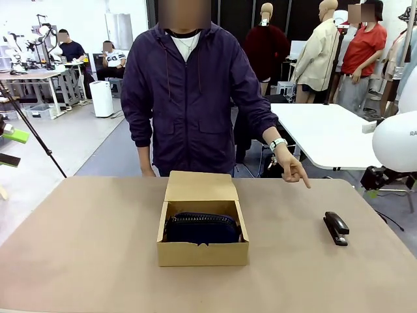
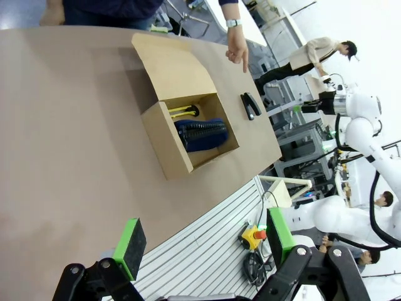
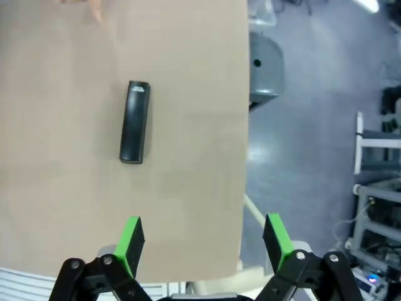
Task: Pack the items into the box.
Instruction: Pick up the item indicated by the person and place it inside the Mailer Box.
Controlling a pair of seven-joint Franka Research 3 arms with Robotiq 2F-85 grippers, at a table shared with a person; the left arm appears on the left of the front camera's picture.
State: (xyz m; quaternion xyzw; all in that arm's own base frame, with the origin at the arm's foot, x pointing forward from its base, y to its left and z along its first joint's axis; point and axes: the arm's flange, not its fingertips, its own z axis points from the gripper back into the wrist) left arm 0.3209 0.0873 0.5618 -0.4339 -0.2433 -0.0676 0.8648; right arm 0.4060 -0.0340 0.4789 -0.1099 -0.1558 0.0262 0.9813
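Nearest, note the left tool [image 2: 203, 241] spread wide with nothing between its green pads, hanging off the near edge of the bench [image 1: 78, 248] and looking across the whole layout; probably parked clear, with no item left on its side. Same for the right tool [image 3: 203, 241]: wide, empty, held above the bench with the stapler [image 3: 135, 122] lying flat ahead of its fingertips, not between them. Reads as a pose for lining up on that last item before any descent.

Further out, mid-bench, find the box [image 1: 202, 253] with its lid folded back toward the far side, likely to keep the opening free from above. Inside, see the pouch [image 2: 202, 133] taking up most of the floor and the knife [image 2: 182, 111] slipped into the strip beside it, on the hinge side. Little room spare, so expect the stapler to need setting on top of the pouch or along its edge.

Well apart from the box, to the right: the stapler, not yet packed.

Farthest, spot the person's hand [image 1: 293, 171] at the far edge, finger aimed down toward the stapler's side, apparently as a cue.
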